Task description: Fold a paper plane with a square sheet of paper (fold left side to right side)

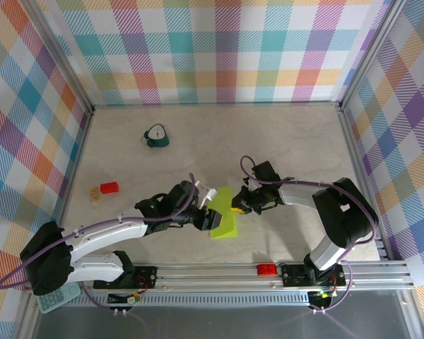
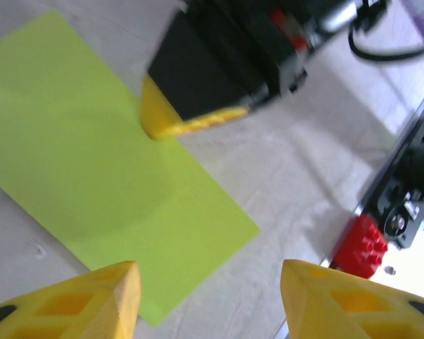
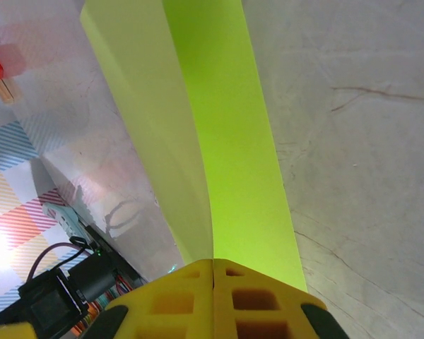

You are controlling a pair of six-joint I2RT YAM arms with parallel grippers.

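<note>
lime green paper (image 1: 226, 219) lies on the table (image 1: 290, 141) in the middle, right between my two grippers. it looks like a long shape, with one half lying on the other. from the right wrist, one layer puffs up a bit.

it is thin and very light, so i think it will bend, slide and crumple easily. i would take it only at an edge or a corner, and press softly along the fold.

my left gripper (image 2: 208, 282) is moving high over the paper's left side with its jaws apart, holding nothing. my right gripper (image 3: 213, 272) is squeezed tight, and its tip touches one edge of the paper. i cannot tell if it pinches a layer or just pushes down.

the small teal clock (image 1: 156, 136) and the red block (image 1: 109, 188) sit well apart from the paper, off to the left. a red bumpy piece (image 2: 360, 244) sits on the rail near me. i think only the two grippers could get in each other's way.
</note>
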